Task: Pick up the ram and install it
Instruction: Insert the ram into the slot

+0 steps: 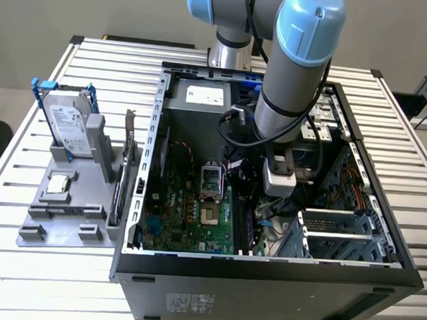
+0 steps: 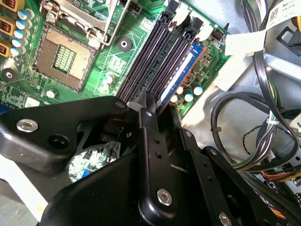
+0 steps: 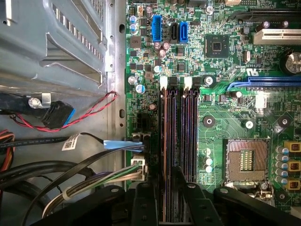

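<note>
Gripper down inside the open computer case, over the memory slots.

The gripper [image 2: 149, 113] sits low over the green motherboard [image 3: 221, 117], right at the row of long black memory slots [image 3: 178, 136] beside the square processor socket [image 3: 244, 160]. In the second wrist view a thin blue strip, seemingly the ram [image 2: 181, 75], stands on edge in the slot row and runs straight out from between the black fingers [image 2: 150, 125], which look closed on its near end, though the contact itself is hidden. In the exterior view the arm reaches into the computer case [image 1: 265, 267], with a hard drive [image 1: 65, 123] on a grey stand outside the case's wall.
</note>
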Action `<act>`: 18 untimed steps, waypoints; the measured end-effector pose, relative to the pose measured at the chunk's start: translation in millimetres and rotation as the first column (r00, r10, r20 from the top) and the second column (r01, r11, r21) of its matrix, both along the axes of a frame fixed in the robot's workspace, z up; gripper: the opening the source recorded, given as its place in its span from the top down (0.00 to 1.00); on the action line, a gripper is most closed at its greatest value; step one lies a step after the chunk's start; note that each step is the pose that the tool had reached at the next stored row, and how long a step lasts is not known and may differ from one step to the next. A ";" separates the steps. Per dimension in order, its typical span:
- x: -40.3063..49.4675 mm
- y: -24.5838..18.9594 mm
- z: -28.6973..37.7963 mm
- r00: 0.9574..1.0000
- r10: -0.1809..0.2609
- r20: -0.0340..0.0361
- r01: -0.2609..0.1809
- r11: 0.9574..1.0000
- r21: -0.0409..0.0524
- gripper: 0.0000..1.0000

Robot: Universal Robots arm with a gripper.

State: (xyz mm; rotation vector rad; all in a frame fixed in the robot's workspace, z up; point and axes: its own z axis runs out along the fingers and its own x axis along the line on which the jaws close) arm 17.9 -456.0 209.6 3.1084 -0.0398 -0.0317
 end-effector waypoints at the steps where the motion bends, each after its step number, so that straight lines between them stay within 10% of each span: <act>1: 0.0 0.0 0.0 1.000 0.000 0.000 0.000 1.000 0.000 0.00; 15: 0.0 0.0 35.5 1.000 0.000 0.000 0.000 1.000 0.000 0.00; 16: 0.0 0.0 35.7 1.000 0.000 0.000 0.000 1.000 0.000 1.00; 18: 0.0 0.0 36.1 1.000 0.000 0.000 0.000 1.000 0.000 1.00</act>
